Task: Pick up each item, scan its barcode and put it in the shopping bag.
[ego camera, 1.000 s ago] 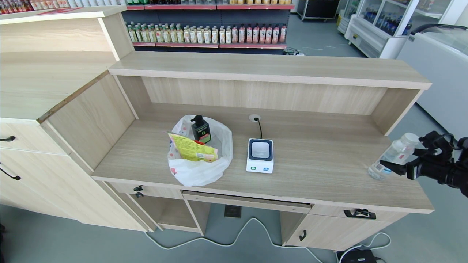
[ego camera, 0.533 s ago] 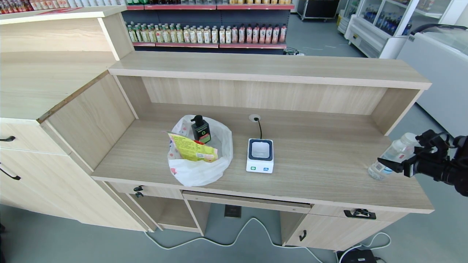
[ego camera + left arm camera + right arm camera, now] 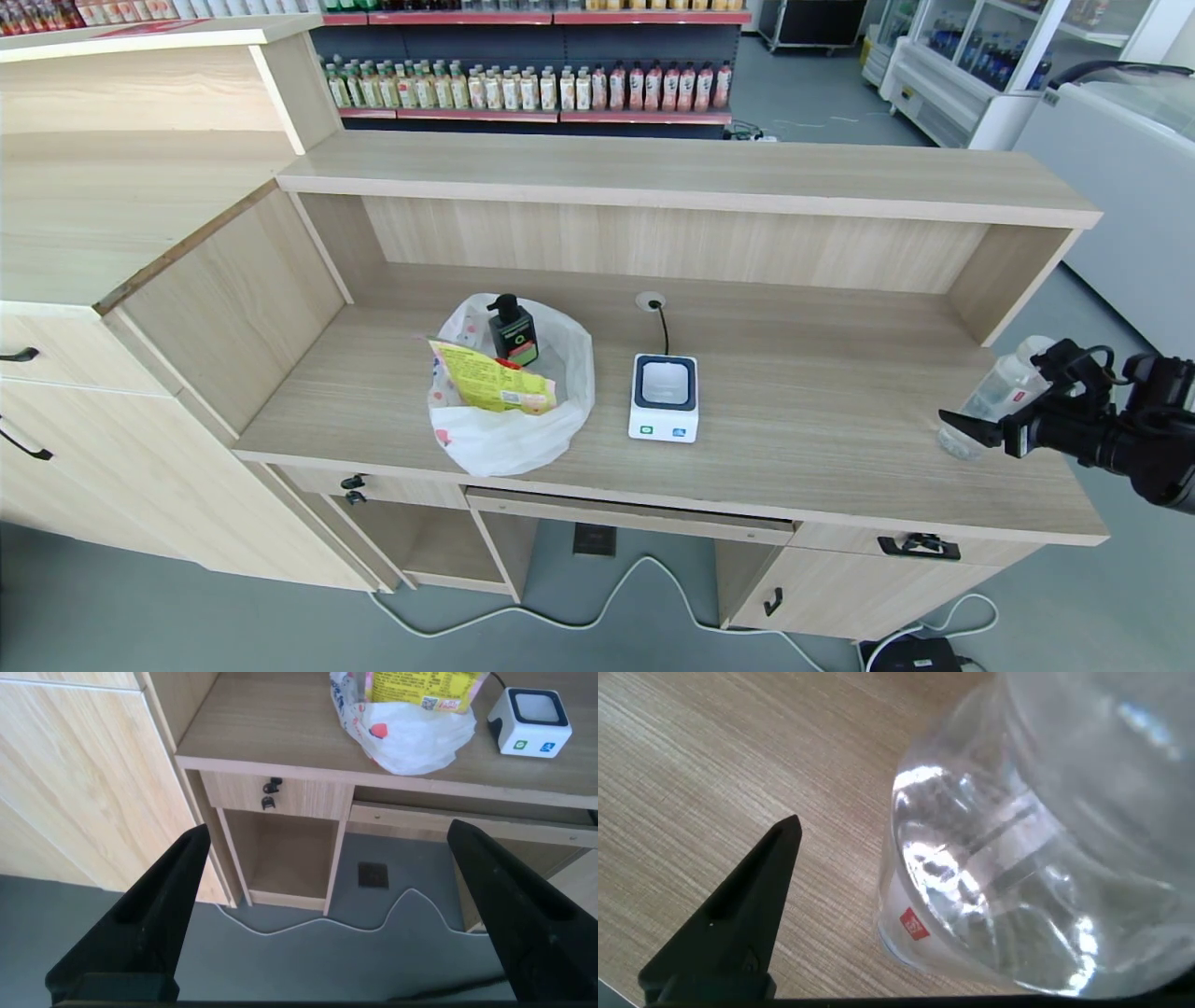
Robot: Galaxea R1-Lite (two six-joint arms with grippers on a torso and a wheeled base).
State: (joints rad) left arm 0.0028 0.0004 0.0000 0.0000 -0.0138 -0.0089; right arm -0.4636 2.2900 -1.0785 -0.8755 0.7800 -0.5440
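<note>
A pale wooden counter (image 3: 822, 411) spreads beneath the right pincer (image 3: 994, 397); drink shelves (image 3: 532, 89) stand well beyond it, a white freezer (image 3: 1116, 187) near it, grey floor (image 3: 140, 616) below.

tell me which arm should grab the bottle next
Right. The right tool, open, is at the bottle on the counter's right end, one finger close beside it. The left tool hangs in front of the counter's left side, past the shopping bag.

Black cabled arm (image 3: 1134, 446), pointed black tool (image 3: 991, 397)
</note>
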